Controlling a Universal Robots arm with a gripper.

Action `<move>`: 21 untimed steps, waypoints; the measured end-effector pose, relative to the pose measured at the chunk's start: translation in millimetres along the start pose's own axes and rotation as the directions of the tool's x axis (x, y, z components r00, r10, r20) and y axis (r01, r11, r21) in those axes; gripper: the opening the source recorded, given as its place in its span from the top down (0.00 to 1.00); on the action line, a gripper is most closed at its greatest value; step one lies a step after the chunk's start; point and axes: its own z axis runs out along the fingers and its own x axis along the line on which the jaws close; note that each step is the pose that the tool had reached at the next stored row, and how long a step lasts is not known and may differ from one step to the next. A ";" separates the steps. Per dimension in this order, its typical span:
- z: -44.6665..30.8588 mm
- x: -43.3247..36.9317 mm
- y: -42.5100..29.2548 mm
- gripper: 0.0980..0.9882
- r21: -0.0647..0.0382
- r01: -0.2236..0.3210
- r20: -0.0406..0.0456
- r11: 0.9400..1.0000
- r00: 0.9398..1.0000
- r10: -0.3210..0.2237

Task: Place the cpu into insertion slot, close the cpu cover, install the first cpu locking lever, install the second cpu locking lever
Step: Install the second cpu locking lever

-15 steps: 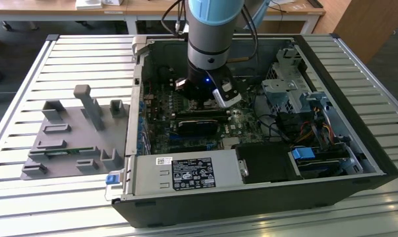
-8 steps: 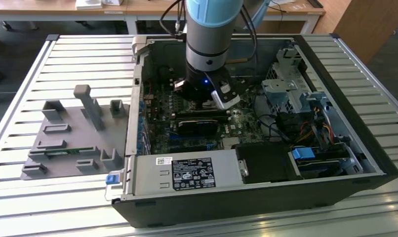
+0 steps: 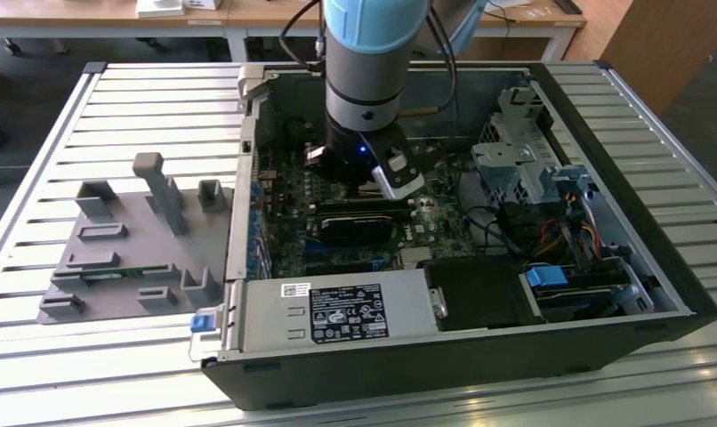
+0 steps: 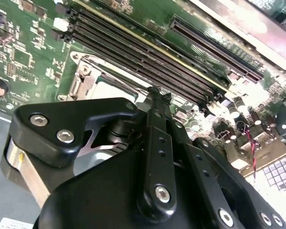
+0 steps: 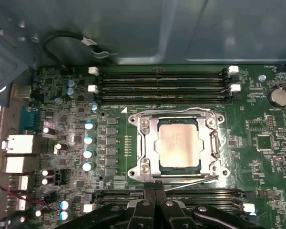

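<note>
Gripper sat low inside the open computer case, over the motherboard. Jaws looked pressed together with nothing between them: in both wrist views the fingertips met in one thin dark tip. cpu was seated in the socket just ahead of that tip, silver top visible. cpu cover lay flat around it, down on the socket. A thin locking lever ran along the socket edge nearest the jaws, right by the tip
</note>
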 end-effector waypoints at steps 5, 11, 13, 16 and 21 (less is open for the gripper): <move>2.1 2.2 -0.7 0.99 -0.007 0.000 0.000 1.000 1.000 0.000; 5.3 2.4 -5.6 0.99 -0.030 0.000 -0.001 1.000 1.000 0.000; 4.5 2.3 -9.3 0.99 -0.042 0.000 -0.001 0.999 1.000 0.000; 3.5 3.8 -13.9 0.99 -0.055 0.000 -0.002 0.998 1.000 0.000; 3.9 8.2 -14.9 0.99 -0.067 0.001 -0.003 0.998 1.000 -0.002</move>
